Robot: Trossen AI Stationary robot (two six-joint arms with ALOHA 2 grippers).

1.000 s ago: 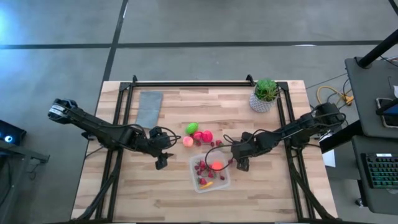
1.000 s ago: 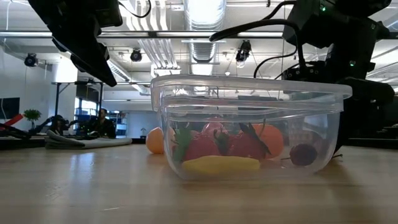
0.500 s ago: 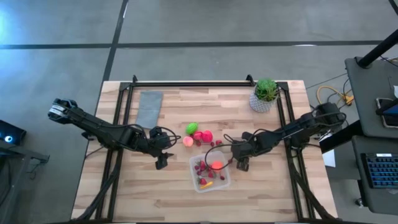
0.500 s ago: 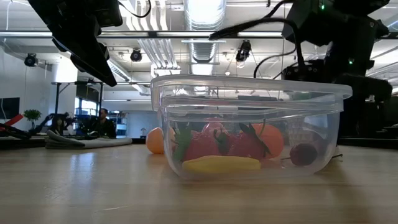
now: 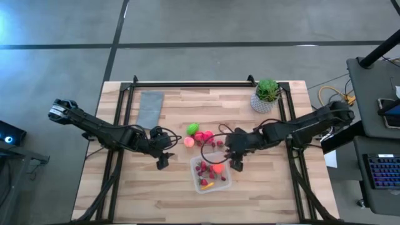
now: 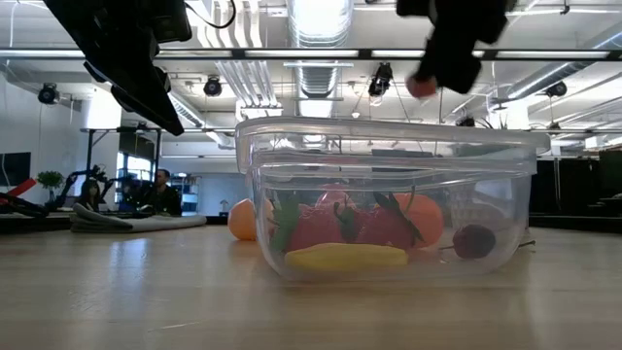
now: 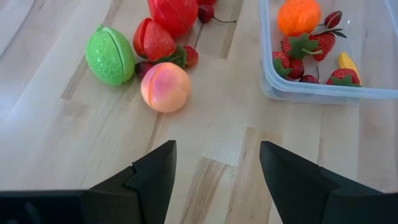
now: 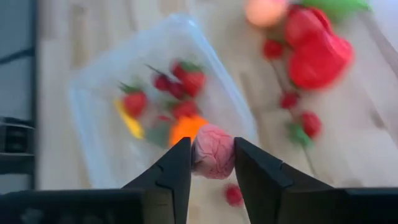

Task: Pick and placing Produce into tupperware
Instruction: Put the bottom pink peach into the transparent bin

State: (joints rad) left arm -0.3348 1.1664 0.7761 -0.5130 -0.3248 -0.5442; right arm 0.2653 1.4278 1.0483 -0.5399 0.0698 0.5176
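Two dark arms are reaching over a wooden table from either side. The left gripper is hanging just left of the clear tupperware, apart from it. The right gripper is sitting at the container's upper right corner. Inside the container, an orange piece, small red berries and a yellow bit are lying together. Beyond it, a green fruit, red pieces and a peach-coloured ball are clustering. A grey cloth is lying flat far left; a potted plant is standing near the far right corner.
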